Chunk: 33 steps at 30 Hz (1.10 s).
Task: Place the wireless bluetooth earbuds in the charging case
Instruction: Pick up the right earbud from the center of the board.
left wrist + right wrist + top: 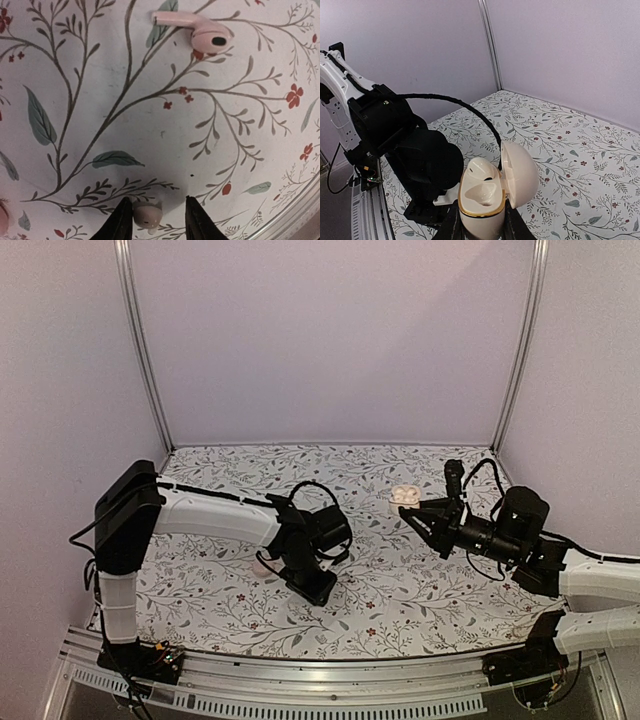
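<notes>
Surface (400, 610): L claw (157, 200) centre-left, R claw (481, 212) right-rear, well apart. Case (480, 200) betw. R claw fingers, both touching its sides; lid (519, 170) hinged up at its right in wrist view. Earbud (146, 215) betw. L claw fingers, against one finger, gap to other. 2nd earbud (195, 32) on surface ahead of L claw, well apart from 1st, stem pointing left in wrist view. Case right of + behind L claw in top view.

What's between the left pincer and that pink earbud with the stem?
Left wrist view: only bare flowered cloth separates the pincer from the earbud; another small pink lump sits between its fingers.
</notes>
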### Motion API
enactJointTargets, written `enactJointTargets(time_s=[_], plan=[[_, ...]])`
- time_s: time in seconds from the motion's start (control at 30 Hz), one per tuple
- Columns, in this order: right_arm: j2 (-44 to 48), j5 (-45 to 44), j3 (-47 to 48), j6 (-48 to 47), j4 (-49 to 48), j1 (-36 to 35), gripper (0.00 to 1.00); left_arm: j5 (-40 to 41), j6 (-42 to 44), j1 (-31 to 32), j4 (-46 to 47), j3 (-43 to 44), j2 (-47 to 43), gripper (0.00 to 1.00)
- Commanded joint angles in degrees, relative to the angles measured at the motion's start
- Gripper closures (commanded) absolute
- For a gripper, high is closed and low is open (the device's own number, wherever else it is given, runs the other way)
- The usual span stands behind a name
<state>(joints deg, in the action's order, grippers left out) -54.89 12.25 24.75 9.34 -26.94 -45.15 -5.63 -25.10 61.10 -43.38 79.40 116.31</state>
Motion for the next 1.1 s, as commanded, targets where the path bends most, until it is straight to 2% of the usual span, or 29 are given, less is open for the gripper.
enactJointTargets(time_s=[0.0,0.33,1.07], plan=[[1.0,-1.1,-0.6,-0.6,-0.4,0.4,0.81,-0.1,1.9,-0.2,-9.1,0.4,4.7,0.66],[1.5,-1.3,-0.9,-0.7,-0.5,0.4,0.81,2.5,2.9,0.4,-14.5,3.7,6.3,0.70],[0.7,-1.3,-0.9,-0.7,-0.7,0.5,0.81,2.2,4.8,1.2,-14.0,10.4,11.1,0.71]])
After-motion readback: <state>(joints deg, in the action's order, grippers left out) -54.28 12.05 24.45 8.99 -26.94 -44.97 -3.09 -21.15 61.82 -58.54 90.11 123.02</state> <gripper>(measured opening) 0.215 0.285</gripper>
